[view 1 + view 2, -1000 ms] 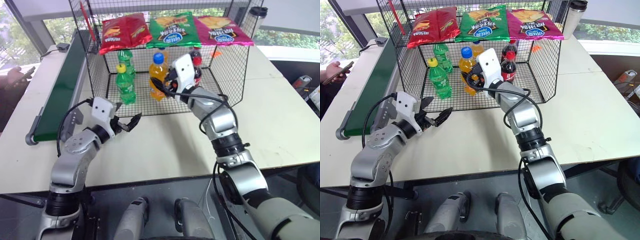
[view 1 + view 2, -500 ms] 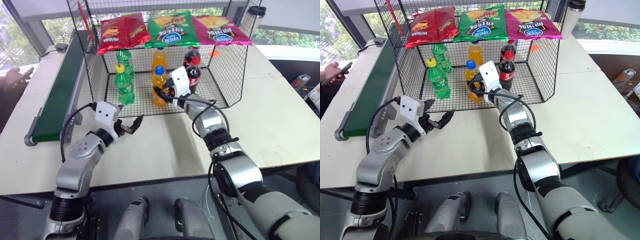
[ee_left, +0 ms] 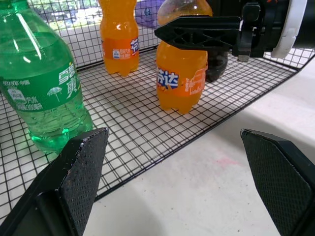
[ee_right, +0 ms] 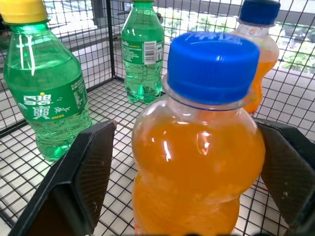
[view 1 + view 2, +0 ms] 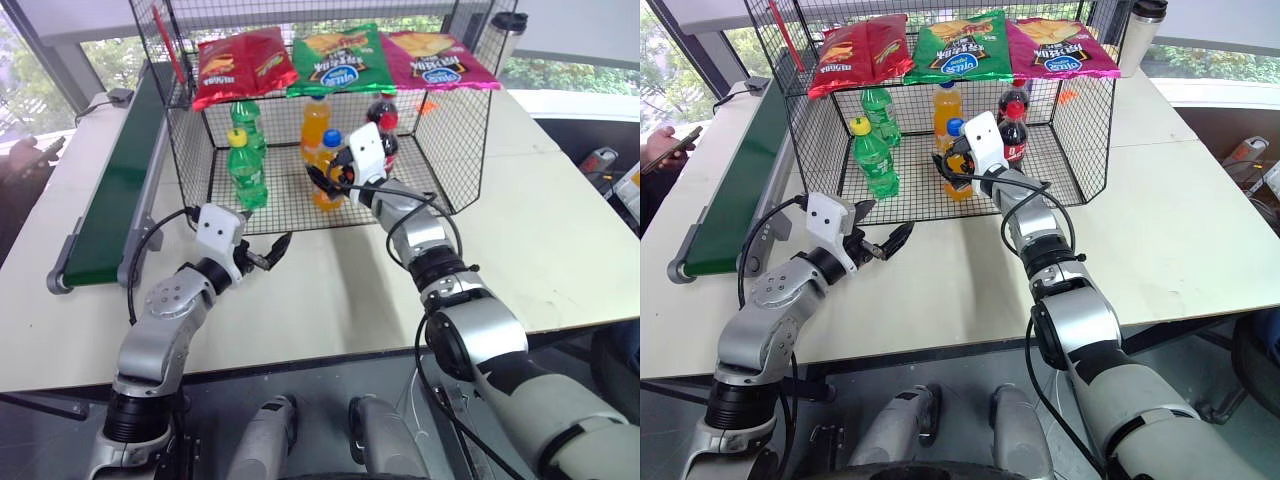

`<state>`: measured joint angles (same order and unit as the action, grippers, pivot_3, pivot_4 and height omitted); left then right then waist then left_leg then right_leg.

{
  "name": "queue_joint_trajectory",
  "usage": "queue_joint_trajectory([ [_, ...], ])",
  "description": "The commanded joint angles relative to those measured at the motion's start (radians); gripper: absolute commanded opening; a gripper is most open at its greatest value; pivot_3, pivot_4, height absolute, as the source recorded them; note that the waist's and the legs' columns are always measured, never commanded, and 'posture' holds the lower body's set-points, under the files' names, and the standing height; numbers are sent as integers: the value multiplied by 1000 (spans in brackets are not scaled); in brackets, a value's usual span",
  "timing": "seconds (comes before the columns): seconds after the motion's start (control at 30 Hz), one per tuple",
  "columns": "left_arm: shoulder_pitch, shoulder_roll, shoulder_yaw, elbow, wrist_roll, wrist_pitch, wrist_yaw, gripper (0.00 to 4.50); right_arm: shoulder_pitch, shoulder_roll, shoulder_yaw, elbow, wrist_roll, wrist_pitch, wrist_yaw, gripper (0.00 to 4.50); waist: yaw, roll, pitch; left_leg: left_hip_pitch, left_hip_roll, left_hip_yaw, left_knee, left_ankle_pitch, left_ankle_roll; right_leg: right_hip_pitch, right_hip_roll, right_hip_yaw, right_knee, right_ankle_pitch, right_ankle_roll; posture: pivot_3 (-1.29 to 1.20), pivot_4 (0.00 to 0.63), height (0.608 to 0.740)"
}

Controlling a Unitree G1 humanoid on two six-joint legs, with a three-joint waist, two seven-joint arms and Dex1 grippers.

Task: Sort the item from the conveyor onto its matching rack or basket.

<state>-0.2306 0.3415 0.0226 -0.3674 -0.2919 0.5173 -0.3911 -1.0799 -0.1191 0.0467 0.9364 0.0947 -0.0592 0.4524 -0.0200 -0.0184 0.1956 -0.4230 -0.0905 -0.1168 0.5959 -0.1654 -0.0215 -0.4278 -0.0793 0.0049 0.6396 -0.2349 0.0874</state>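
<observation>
The item, an orange soda bottle (image 5: 327, 172) with a blue cap, stands upright on the grid floor of the black wire cage (image 5: 462, 130), near its open front. My right gripper (image 5: 324, 180) reaches into the cage, open, with a finger on each side of the bottle (image 4: 197, 162) and a gap on the left side only. My left gripper (image 5: 270, 252) hovers open over the table in front of the cage, with nothing between its fingers (image 3: 74, 167). The dark green conveyor (image 5: 115, 190) runs along the left side of the table.
Inside the cage stand two green bottles (image 5: 246, 168), another orange bottle (image 5: 314, 118) and dark cola bottles (image 5: 386, 122). Crisp bags (image 5: 335, 58) lie across the cage top. A tumbler (image 5: 510, 32) stands at the back right. A person's hand (image 5: 665, 145) shows at the far left.
My right gripper brought the orange bottle down onto the cage floor, then opened and let go of it. The left arm has stayed in place.
</observation>
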Motion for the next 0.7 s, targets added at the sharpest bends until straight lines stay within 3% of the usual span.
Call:
queue_joint_trajectory([
  [0.03,-3,-1,3,-14,4,-27,0,4500,-14,2,-20,-84,9,-5,9,4400,0,0,0,0,0,0,0,0,0,0,0,0,0,0,0,0,150,739],
  [0.4,-3,-20,-9,6,7,-43,1,4500,99,-51,-37,-338,14,118,3,4400,5,0,0,3,0,2,0,0,0,0,0,3,3,0,0,0,150,739],
  [0.7,69,10,-2,-43,4,-31,-20,4500,408,-137,19,-910,92,437,110,4400,1,0,0,3,1,3,0,0,0,-1,-1,5,5,0,0,0,150,739],
])
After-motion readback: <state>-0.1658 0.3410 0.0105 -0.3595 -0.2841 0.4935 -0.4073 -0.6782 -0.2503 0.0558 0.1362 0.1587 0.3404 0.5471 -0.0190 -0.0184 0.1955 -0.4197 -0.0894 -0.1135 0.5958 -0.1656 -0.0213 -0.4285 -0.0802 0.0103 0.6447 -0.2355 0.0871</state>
